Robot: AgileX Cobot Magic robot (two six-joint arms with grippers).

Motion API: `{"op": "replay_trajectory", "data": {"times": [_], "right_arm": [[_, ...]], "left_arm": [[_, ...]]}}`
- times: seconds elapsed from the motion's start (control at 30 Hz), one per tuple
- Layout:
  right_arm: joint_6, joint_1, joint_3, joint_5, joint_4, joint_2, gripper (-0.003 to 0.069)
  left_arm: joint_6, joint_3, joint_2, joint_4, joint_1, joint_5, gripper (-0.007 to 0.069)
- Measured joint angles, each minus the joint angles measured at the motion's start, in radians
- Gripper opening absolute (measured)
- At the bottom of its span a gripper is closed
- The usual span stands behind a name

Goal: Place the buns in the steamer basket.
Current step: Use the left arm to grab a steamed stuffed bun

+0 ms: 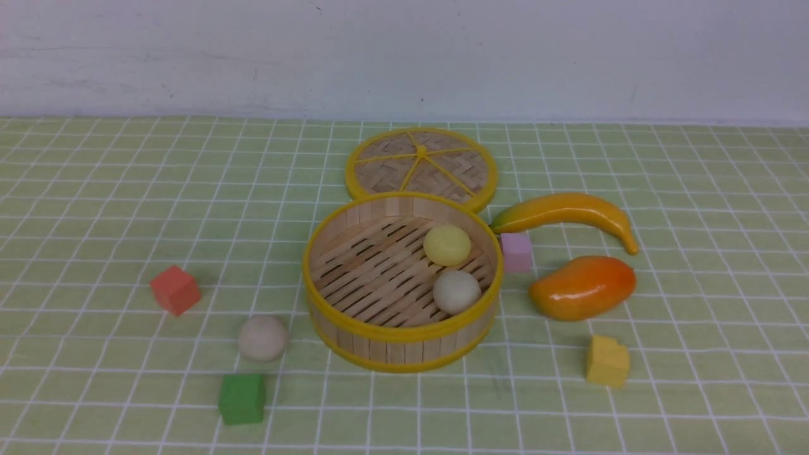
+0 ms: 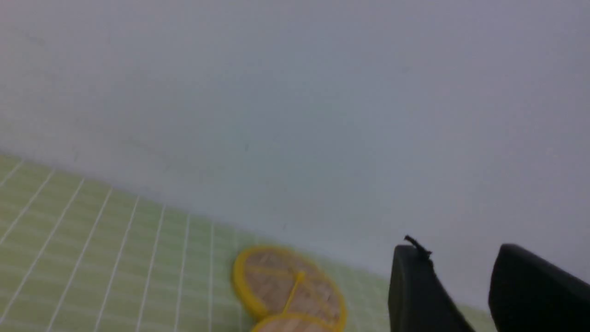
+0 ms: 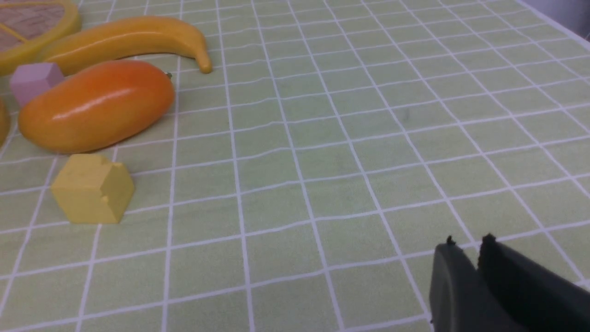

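Two of the three buns sit inside the basket, on its slatted floor toward the robot's right side. The pale yellow bun lies farther back. The off-white bun lies nearer the front wall, just beside the yellow one. You find the third bun, also off-white, out on the checked cloth, to the left of the basket and near it but not touching.

A green cube sits just in front of that loose bun, and a red cube lies farther left. The flat woven lid rests on the cloth behind the basket, its edge meeting the basket's back rim. On the right, a pink cube sits right against the basket wall. A banana curves behind the pink cube and a mango lies beside it. A yellow cube sits in front of the mango.

Neither arm shows in the front view. Your left gripper is raised and faces the wall, its jaws apart with nothing between them. Your right gripper hangs low over bare cloth well to the right of the yellow cube, its jaws drawn together and holding nothing.
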Motion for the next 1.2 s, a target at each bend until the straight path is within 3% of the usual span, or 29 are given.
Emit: {"op": "replay_trajectory", "data": {"times": [0.37,0.57,0.67,0.83,1.2], "right_arm": [[0.0,0.0,0.0,0.0,0.0,0.0,0.0095],[0.0,0.0,0.0,0.0,0.0,0.0,0.0102],[0.0,0.0,0.0,0.0,0.0,0.0,0.0104],[0.0,0.0,0.0,0.0,0.0,0.0,0.0106],[0.0,0.0,0.0,0.0,0.0,0.0,0.012]], "left_arm": [[0.0,-0.008,0.304,0.009,-0.023,0.04,0.0238],[0.0,-0.046,0.525,-0.024,-0.023,0.189,0.0238],[0.071,-0.125,0.671,-0.026,-0.034,0.303,0.0238],[0.315,-0.311,0.888,-0.022,-0.101,0.477,0.0238],[0.317,-0.459,1.167,0.017,-0.134,0.526,0.0238]]}}
